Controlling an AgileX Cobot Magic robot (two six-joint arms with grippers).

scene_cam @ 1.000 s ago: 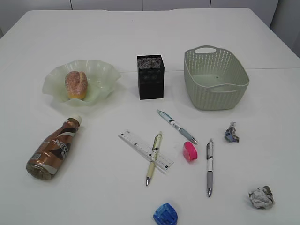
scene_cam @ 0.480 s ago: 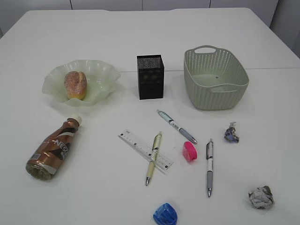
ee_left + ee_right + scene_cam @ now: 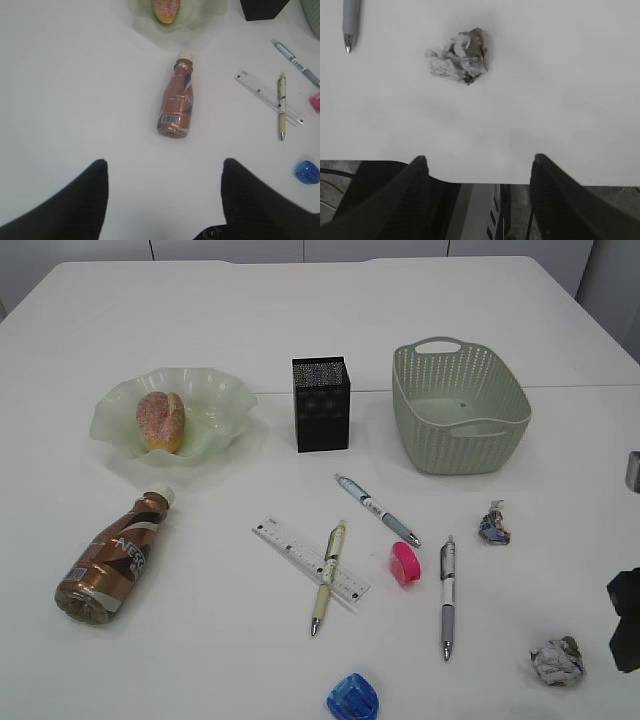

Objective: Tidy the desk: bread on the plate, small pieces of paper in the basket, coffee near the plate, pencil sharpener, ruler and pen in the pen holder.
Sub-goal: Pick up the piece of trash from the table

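Chg: your R gripper (image 3: 477, 172) now entering frame, jaws apart, empty | L gripper (image 3: 165, 182) open, empty | next tgt: crumpled grey paper ball (image 3: 457, 56) → basket.

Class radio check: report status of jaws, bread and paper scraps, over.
Both jaws open, empty. Bread on plate. Two paper balls on desk, basket empty. Path clear.

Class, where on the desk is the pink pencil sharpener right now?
In the exterior view the pink pencil sharpener sits right of centre on the desk, between the ruler and the grey pen.
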